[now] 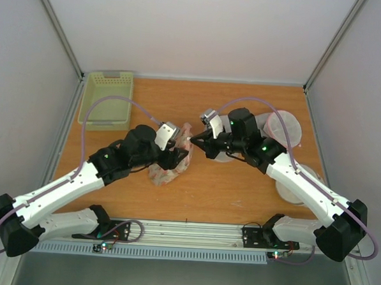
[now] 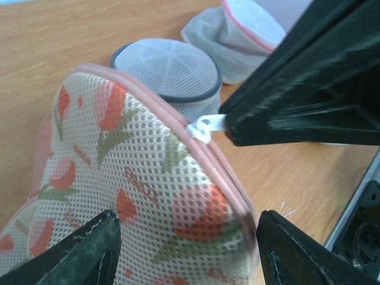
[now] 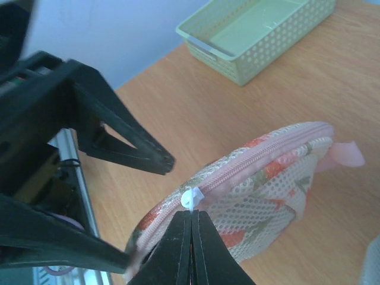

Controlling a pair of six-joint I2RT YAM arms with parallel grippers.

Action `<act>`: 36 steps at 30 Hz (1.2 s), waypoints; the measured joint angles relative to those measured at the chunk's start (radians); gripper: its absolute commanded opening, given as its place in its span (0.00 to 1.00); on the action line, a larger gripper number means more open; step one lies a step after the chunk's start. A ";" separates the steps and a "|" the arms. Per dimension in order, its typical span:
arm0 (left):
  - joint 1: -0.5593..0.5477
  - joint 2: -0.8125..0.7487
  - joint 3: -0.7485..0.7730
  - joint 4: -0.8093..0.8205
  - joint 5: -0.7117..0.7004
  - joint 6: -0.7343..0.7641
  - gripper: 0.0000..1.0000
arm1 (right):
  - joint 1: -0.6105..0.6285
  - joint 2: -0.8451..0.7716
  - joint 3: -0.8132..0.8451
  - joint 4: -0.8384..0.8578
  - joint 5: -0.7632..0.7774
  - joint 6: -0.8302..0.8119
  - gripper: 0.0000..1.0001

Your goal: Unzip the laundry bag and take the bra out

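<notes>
The laundry bag (image 1: pixel 169 167), beige mesh with red-and-green print and pink trim, is held up above the table's middle. My left gripper (image 2: pixel 187 222) grips one end of it, with a finger (image 2: pixel 77 255) on each side of the fabric. My right gripper (image 3: pixel 192 212) is shut on the white zipper pull (image 3: pixel 191 198) on the bag's top edge, also seen in the left wrist view (image 2: pixel 208 126). The pink zipper (image 3: pixel 267 151) looks closed along the part that shows. The bra is hidden.
A pale green basket (image 1: pixel 106 96) stands at the back left. Round white mesh bags (image 1: pixel 284 128) lie at the right, under and behind my right arm. One with dark trim (image 2: pixel 169 68) sits just behind the printed bag.
</notes>
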 measured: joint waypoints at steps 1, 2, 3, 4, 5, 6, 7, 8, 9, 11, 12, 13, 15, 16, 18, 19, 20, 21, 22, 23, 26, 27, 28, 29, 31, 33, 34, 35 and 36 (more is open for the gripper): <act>0.000 0.002 0.003 -0.013 -0.012 -0.002 0.58 | 0.009 0.000 0.004 0.002 0.000 0.005 0.01; 0.000 0.004 0.008 -0.026 -0.019 -0.006 0.55 | 0.019 0.000 0.009 0.004 0.000 0.011 0.01; 0.000 0.008 0.014 -0.036 -0.030 -0.006 0.52 | 0.024 0.000 0.015 0.010 0.003 0.019 0.01; 0.000 0.009 0.017 -0.040 -0.039 -0.012 0.52 | 0.024 0.000 0.015 0.010 0.003 0.019 0.01; 0.000 0.009 0.018 -0.044 -0.052 -0.017 0.51 | 0.032 0.000 0.018 0.012 0.004 0.022 0.01; 0.000 0.009 0.018 -0.046 -0.063 -0.020 0.51 | 0.034 0.000 0.019 0.012 0.007 0.025 0.01; -0.001 0.009 0.018 -0.047 -0.072 -0.021 0.48 | 0.034 0.000 0.020 0.012 0.008 0.026 0.01; -0.001 0.009 0.018 -0.049 -0.080 -0.022 0.44 | 0.034 0.000 0.021 0.013 0.010 0.027 0.01; -0.001 0.009 0.018 -0.051 -0.085 -0.025 0.37 | 0.035 0.000 0.023 0.012 0.010 0.028 0.01; -0.001 0.010 0.018 -0.051 -0.093 -0.021 0.24 | 0.039 0.000 0.027 0.011 0.009 0.027 0.01; -0.001 0.010 0.018 -0.052 -0.098 -0.024 0.17 | 0.040 0.000 0.029 0.008 0.009 0.026 0.01; -0.001 0.010 0.018 -0.051 -0.098 -0.029 0.10 | 0.041 0.000 0.031 0.006 0.009 0.024 0.01; -0.001 0.009 0.018 -0.050 -0.100 -0.020 0.01 | 0.042 0.000 0.036 0.002 0.006 0.020 0.01; -0.001 0.008 0.018 -0.048 -0.097 -0.011 0.01 | 0.043 0.000 0.039 -0.002 0.003 0.017 0.01; 0.000 0.001 0.016 -0.041 -0.083 0.007 0.01 | 0.044 0.000 0.041 -0.001 0.001 0.013 0.01; -0.001 -0.008 0.009 -0.034 -0.078 0.016 0.01 | 0.044 0.000 0.041 -0.001 0.000 0.012 0.01; -0.001 -0.018 0.002 -0.031 -0.074 0.024 0.01 | 0.044 0.000 0.041 -0.001 -0.002 0.010 0.01; -0.001 -0.030 -0.008 -0.026 -0.075 0.032 0.01 | 0.045 0.000 0.041 0.000 -0.005 0.008 0.01; -0.001 -0.040 -0.015 -0.026 -0.076 0.041 0.01 | 0.045 0.000 0.041 -0.001 -0.005 0.006 0.01; -0.001 -0.048 -0.019 -0.027 -0.076 0.052 0.01 | 0.045 0.000 0.041 -0.001 -0.005 0.005 0.01; 0.000 -0.055 -0.021 -0.029 -0.060 0.114 0.01 | 0.038 0.005 0.046 -0.006 0.007 -0.006 0.01; 0.000 -0.055 -0.021 -0.032 -0.047 0.142 0.01 | 0.027 0.008 0.047 -0.007 0.010 -0.010 0.01; 0.000 -0.058 -0.023 -0.035 -0.027 0.177 0.01 | 0.012 0.011 0.047 -0.011 0.011 -0.011 0.01; 0.000 -0.064 -0.026 -0.037 -0.013 0.208 0.01 | -0.010 0.016 0.047 -0.016 0.012 -0.013 0.01; 0.000 -0.087 -0.045 -0.039 0.019 0.272 0.01 | -0.063 0.025 0.047 -0.029 0.021 -0.019 0.01; 0.000 -0.129 -0.068 -0.043 0.058 0.339 0.01 | -0.112 0.031 0.045 -0.048 0.021 -0.027 0.01; 0.000 -0.145 -0.072 -0.043 0.068 0.359 0.01 | -0.129 0.031 0.042 -0.054 0.018 -0.030 0.01; 0.000 -0.165 -0.077 -0.043 0.082 0.386 0.01 | -0.147 0.031 0.038 -0.060 0.009 -0.034 0.01; 0.000 -0.182 -0.079 -0.042 0.091 0.407 0.01 | -0.159 0.031 0.034 -0.063 -0.001 -0.037 0.01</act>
